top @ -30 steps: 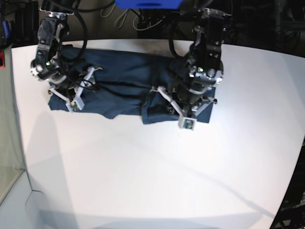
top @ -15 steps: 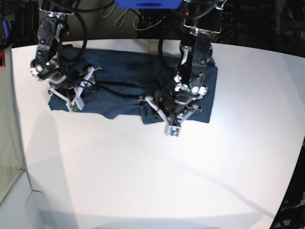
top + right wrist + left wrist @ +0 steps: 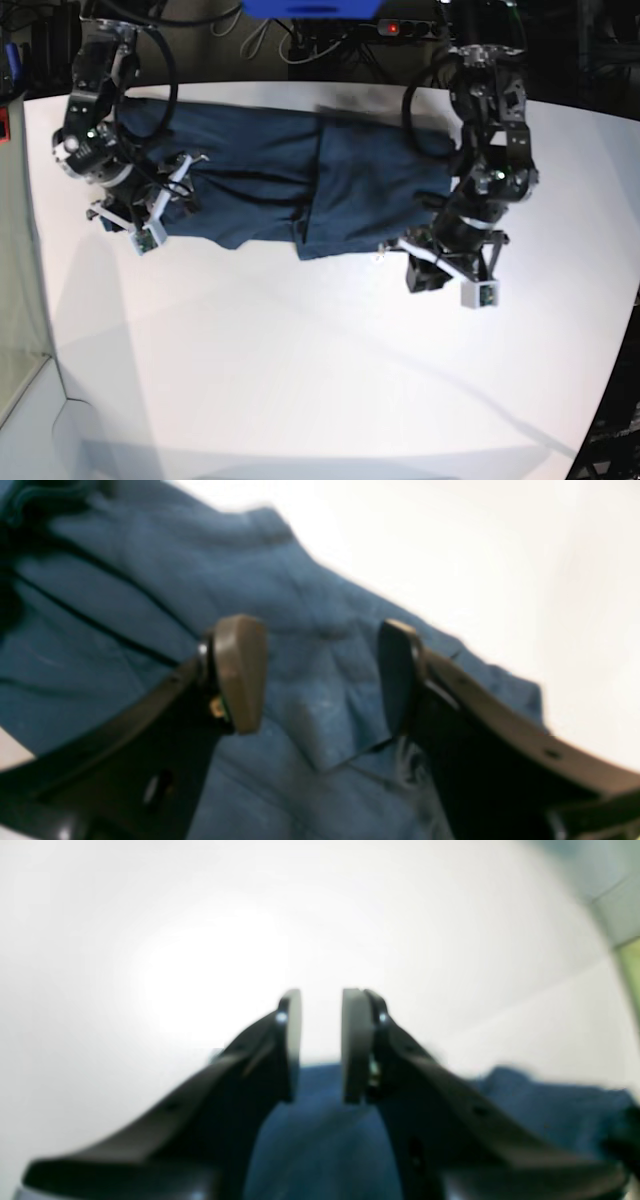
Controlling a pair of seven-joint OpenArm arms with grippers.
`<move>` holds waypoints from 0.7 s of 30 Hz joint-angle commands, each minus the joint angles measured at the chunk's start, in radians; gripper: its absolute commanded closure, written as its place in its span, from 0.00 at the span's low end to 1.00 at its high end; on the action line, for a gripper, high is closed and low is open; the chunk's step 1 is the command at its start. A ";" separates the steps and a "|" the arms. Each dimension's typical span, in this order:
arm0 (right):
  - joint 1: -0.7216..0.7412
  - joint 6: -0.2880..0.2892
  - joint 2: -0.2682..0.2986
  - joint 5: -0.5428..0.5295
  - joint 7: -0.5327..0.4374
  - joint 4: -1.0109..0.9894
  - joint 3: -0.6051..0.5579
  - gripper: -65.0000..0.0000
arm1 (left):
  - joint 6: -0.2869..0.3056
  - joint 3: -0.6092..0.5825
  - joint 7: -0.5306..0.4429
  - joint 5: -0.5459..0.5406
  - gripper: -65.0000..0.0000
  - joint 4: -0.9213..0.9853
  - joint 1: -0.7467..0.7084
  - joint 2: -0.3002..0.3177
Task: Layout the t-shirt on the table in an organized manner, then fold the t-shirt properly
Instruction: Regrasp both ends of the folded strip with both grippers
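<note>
The dark navy t-shirt (image 3: 300, 170) lies spread lengthwise along the back of the white table (image 3: 300, 360), with an overlapping layer on its right half. My left gripper (image 3: 432, 274) hovers just past the shirt's front right corner. In the left wrist view it (image 3: 320, 1040) is empty with a narrow gap between the pads, white table ahead and the shirt's edge (image 3: 320, 1140) under it. My right gripper (image 3: 148, 218) is over the shirt's left end. In the right wrist view it (image 3: 320, 680) is wide open above creased cloth (image 3: 310, 630), holding nothing. The neck label does not show.
The table's curved back edge (image 3: 300, 88) runs just behind the shirt, with cables and dark gear beyond it. A wide white tabletop lies in front of the shirt. The table's left edge (image 3: 40, 300) drops to a lower floor strip.
My left arm has lifted off the shirt's middle and swung right and forward, past the front right corner. The shirt's right half now lies flatter. My right gripper has shifted slightly left.
</note>
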State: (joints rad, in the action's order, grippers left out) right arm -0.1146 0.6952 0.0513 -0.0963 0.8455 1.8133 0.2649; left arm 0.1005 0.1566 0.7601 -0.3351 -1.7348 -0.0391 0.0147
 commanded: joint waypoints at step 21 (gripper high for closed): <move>0.100 0.003 0.005 -0.012 0.110 -0.169 0.296 0.31 | 0.006 0.111 -0.044 -0.115 0.79 0.060 -0.130 0.103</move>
State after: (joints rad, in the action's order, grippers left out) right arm -0.0269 0.6956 0.0444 -0.0948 0.9733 1.6279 0.5583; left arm 0.1009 0.2657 0.7353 -0.4454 -1.6573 -0.1772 0.1108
